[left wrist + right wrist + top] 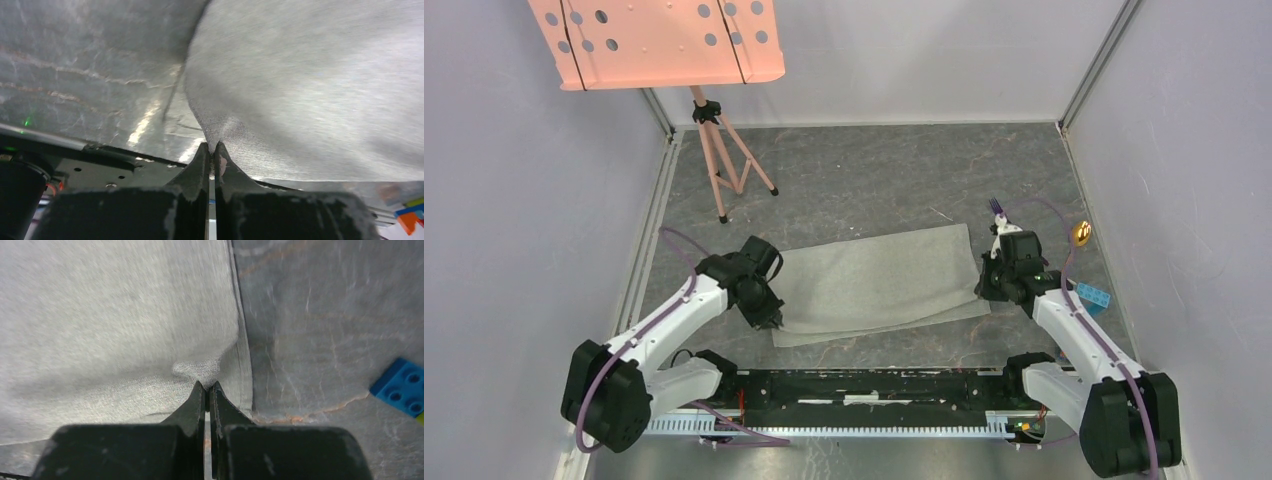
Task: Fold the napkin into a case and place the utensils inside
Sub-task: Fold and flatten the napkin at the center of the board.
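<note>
The grey napkin (879, 283) lies spread across the dark mat between the two arms. My left gripper (769, 322) is shut on the napkin's near-left corner; the left wrist view shows the cloth (310, 85) pinched and pulled up at the fingertips (213, 150). My right gripper (987, 287) is shut on the napkin's right edge, where the fabric (125, 320) puckers between the tips (207, 387). A purple fork (996, 210) lies just beyond the right gripper. The spoon's gold bowl (1081, 233) sits further right. No folded case shows.
A salmon-pink perforated panel (659, 40) stands on a tripod (724, 165) at the back left. Toy blocks (1092, 297) lie by the right arm, a blue one (402, 386) in the right wrist view. Grey walls enclose the mat on three sides.
</note>
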{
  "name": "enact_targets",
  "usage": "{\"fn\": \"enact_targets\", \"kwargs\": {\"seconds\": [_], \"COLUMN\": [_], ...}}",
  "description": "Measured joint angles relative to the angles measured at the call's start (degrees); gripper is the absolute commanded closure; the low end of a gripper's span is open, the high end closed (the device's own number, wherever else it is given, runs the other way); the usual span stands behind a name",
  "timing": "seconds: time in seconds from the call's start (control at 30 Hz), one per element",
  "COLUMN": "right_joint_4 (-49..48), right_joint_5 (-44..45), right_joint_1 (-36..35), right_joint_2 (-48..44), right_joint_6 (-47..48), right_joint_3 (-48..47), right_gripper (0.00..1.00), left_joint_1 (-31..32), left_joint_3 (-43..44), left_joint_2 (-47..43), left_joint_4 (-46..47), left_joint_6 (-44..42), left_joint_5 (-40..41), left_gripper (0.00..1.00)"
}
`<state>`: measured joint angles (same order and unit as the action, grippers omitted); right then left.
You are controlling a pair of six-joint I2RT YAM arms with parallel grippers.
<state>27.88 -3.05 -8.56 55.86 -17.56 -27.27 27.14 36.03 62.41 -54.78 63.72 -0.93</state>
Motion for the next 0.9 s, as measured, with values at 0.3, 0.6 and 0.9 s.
{"fn": "enact_targets", "kwargs": {"seconds": [0.3, 0.6, 0.9], "right_joint_4": [-4.7, -9.6, -8.2], "right_joint_5": [-2.5, -8.0, -10.7], "right_joint_1": [0.1, 0.1, 0.1], "right_joint_2": [15.7, 23.0, 14.1], "right_joint_6": [0.4, 1.2, 2.5], "right_joint_3": [-23.7, -33.5, -14.2], "right_gripper": [1.00, 1.00, 1.00], "left_joint_1": [-6.3, -7.5, -7.5], "left_joint_3": [29.5, 38.8, 14.2], "left_joint_2": [17.3, 18.9, 4.8], "left_joint_4": [-1.3, 0.8, 2.6], "left_joint_6": [-11.6, -22.3, -22.7], "left_joint_5": [6.4, 13.9, 10.4], "left_gripper": [0.98, 0.98, 0.98]}}
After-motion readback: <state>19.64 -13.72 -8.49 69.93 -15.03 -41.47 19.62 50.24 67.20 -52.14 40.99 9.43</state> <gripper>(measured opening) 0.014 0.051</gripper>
